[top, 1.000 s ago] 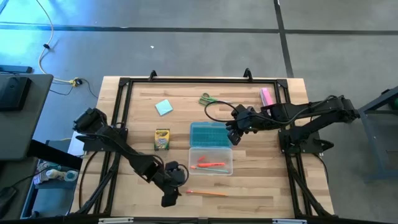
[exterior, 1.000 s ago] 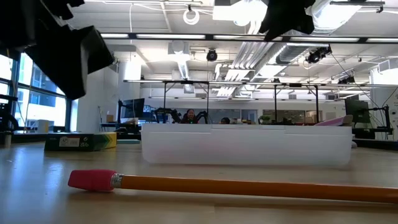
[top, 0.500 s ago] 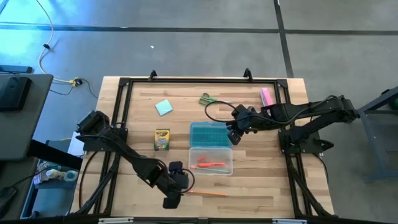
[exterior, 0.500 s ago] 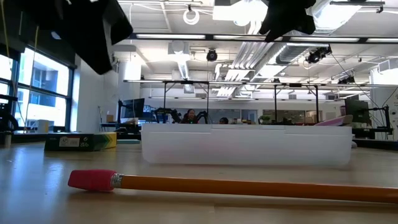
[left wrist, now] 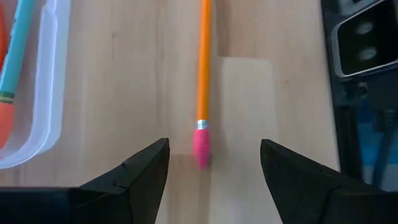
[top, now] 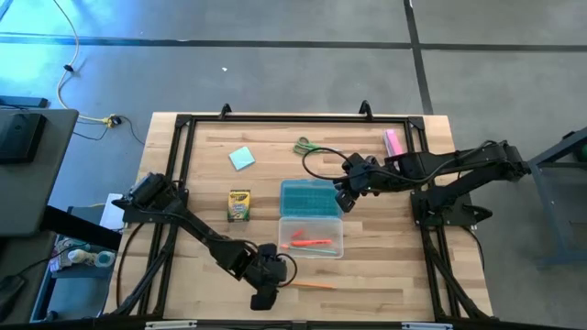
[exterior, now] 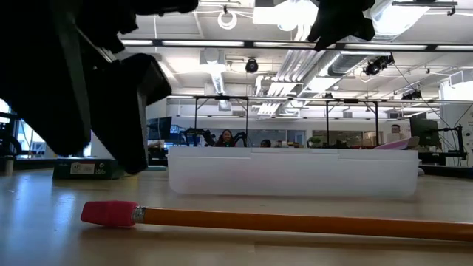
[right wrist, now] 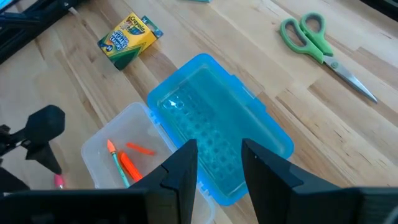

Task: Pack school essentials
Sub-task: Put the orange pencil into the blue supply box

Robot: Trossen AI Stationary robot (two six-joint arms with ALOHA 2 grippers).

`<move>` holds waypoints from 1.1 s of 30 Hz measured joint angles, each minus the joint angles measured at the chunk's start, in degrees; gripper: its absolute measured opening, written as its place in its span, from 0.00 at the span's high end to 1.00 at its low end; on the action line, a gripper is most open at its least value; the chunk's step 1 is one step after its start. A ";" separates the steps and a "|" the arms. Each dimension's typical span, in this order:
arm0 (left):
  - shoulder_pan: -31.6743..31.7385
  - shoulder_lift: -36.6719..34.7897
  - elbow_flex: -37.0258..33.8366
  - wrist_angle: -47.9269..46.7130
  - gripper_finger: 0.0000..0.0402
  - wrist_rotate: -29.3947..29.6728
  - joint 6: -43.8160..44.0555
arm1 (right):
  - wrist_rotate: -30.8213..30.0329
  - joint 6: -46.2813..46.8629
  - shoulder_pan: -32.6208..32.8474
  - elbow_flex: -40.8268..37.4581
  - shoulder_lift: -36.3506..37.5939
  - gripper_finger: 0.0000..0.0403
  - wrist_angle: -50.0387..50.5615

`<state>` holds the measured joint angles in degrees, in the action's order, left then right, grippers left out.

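An orange pencil (left wrist: pixel 204 62) with a pink eraser end (left wrist: pixel 202 148) lies flat near the table's near edge, and it also shows as pencil (exterior: pixel 295 222) and pencil (top: pixel 310 285). My left gripper (left wrist: pixel 214 163) hangs open over the eraser end, one finger on either side, touching nothing; it looms dark as left gripper (exterior: pixel 96 96). The clear case (top: pixel 311 236) holds orange and red pens (right wrist: pixel 124 158), and its teal lid (right wrist: pixel 217 124) lies open beside it. My right gripper (right wrist: pixel 219 165) waits open above the lid. The crayon box (top: pixel 239 205), light-blue pad (top: pixel 241 158) and green scissors (top: pixel 307 147) lie flat on the table.
A pink oblong block (top: pixel 393 142) lies near the far right corner. The black frame rail (top: pixel 275 118) runs around the table's edges. Bare wood lies between the crayon box and the pencil. A dark fixture (left wrist: pixel 364 37) stands past the near edge, close to the pencil.
My left gripper has moved along the near edge toward the table's right and come down, ending over the pencil's eraser end. The pencil has stayed where it was.
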<state>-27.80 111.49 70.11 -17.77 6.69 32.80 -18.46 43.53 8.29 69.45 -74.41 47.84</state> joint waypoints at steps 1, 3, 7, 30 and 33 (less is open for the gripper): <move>0.04 0.39 0.00 0.64 0.40 0.11 -0.02 | -0.23 0.00 0.00 0.00 0.00 0.71 0.07; 0.05 0.95 0.06 1.48 0.40 1.36 -0.29 | -0.66 0.00 0.00 0.00 0.00 0.71 0.39; 0.03 2.43 0.12 1.77 0.40 2.98 -1.93 | -0.70 0.00 0.00 0.00 0.00 0.71 0.66; -1.54 6.20 0.50 -0.54 0.85 9.90 -2.84 | -0.70 0.15 0.00 0.00 0.00 0.71 1.72; -1.54 6.20 0.48 -0.49 0.94 9.82 -2.78 | -0.70 0.17 0.00 0.00 0.00 0.71 1.72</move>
<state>-29.34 117.69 70.59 -18.26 16.51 30.01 -19.16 43.70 8.29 69.45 -74.41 49.56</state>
